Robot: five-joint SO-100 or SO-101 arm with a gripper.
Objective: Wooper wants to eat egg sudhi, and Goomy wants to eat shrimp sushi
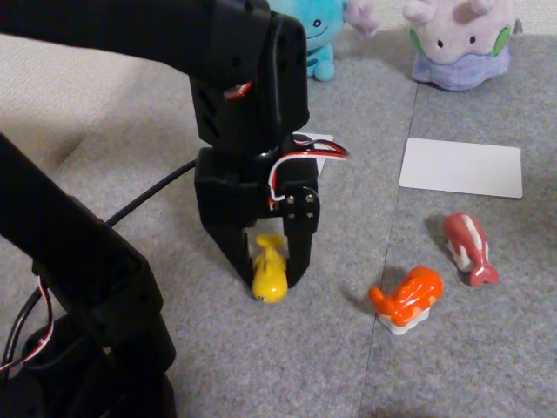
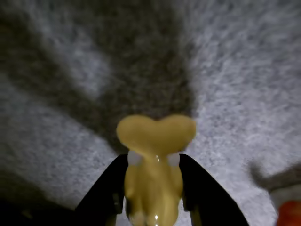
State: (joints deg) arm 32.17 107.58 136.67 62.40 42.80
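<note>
My black gripper (image 1: 268,272) points down at the grey carpet and is shut on the yellow egg sudhi (image 1: 270,277). In the wrist view the egg sudhi (image 2: 154,169) sits between the two black fingers (image 2: 202,197), its forked tail pointing away. Wooper (image 1: 315,35), light blue, stands at the back, partly hidden by the arm. Goomy (image 1: 459,42), pale lilac, stands at the back right. The orange shrimp sushi (image 1: 407,299) lies on the carpet to the right of the gripper, and its edge shows in the wrist view (image 2: 289,214).
A red-pink toy with white stripes (image 1: 468,248) lies right of the shrimp sushi. A white card (image 1: 461,167) lies before Goomy; another white card (image 1: 320,146) peeks from behind the arm. The arm's base and cables (image 1: 61,348) fill the lower left.
</note>
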